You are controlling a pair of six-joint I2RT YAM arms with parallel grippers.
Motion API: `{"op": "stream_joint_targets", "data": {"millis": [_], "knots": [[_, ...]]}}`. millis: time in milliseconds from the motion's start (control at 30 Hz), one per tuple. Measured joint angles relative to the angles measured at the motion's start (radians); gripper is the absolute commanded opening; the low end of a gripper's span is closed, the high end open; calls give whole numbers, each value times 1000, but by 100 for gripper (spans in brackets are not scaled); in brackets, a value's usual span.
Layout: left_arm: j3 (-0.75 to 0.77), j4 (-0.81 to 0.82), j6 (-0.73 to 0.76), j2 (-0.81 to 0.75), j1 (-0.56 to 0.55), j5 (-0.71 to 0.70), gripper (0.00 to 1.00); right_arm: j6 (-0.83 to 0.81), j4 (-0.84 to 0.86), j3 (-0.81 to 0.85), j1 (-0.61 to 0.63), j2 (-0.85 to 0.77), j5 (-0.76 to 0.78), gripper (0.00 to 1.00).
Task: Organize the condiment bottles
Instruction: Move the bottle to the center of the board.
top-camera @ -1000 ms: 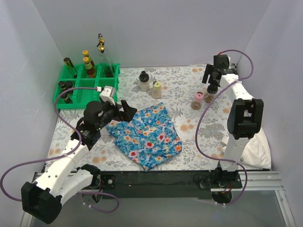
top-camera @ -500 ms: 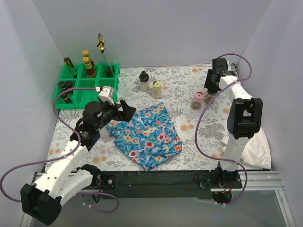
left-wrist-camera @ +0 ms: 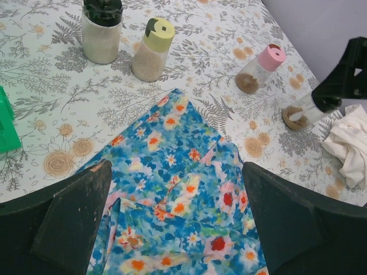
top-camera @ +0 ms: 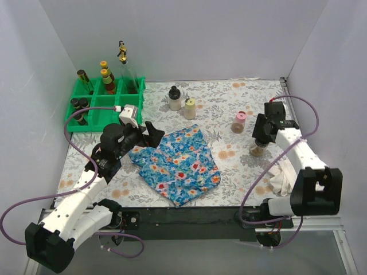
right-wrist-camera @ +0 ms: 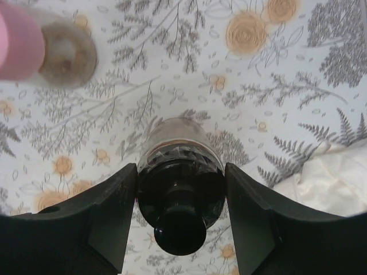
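My right gripper (top-camera: 259, 139) is shut on the black cap of a brown-filled jar (top-camera: 258, 150) at the right of the table; the right wrist view shows both fingers pressed to that jar's cap (right-wrist-camera: 180, 195). A pink-lidded jar (top-camera: 239, 121) stands just beyond it. Mid-table stand a white black-capped bottle (top-camera: 175, 99) and a cream bottle (top-camera: 190, 108). Other condiment bottles, among them a tall clear gold-topped one (top-camera: 123, 63), stand in the green tray (top-camera: 102, 101). My left gripper (top-camera: 152, 134) hangs open over the blue floral cloth (top-camera: 180, 166), holding nothing.
A crumpled white cloth (top-camera: 285, 175) lies at the right, close to the right arm. The blue floral cloth (left-wrist-camera: 183, 189) covers the front middle of the patterned table. Grey walls close in the left, back and right sides.
The right gripper closed on the black-capped jar at the far right and carried it toward the near side, past the pink-lidded jar. The left arm barely moved.
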Motion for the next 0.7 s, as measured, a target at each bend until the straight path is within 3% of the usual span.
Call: {"op": "stream_joint_targets", "data": {"millis": [133,333,433,467,533,567,700], "knots": [[-6,-1,-1,-2,0,-14,98,26,-8,-134,87,-170,-10,50],[-9,0,-2,-2,0,-17,98,95,-3,-159,357,-200,19,51],[-9,0,-3,-1,-2,-12,98,123,-3,-158,465,-193,53,60],[-9,0,-6,-1,-3,-8,98,132,-3,-156,494,-188,67,67],[-9,-1,-20,1,-3,6,98,142,-2,-153,529,-178,93,75],[-9,-1,-32,1,-4,13,98,148,-4,-151,543,-175,101,84],[-2,-2,-75,8,-21,37,98,179,-40,-138,579,-167,109,99]]}}
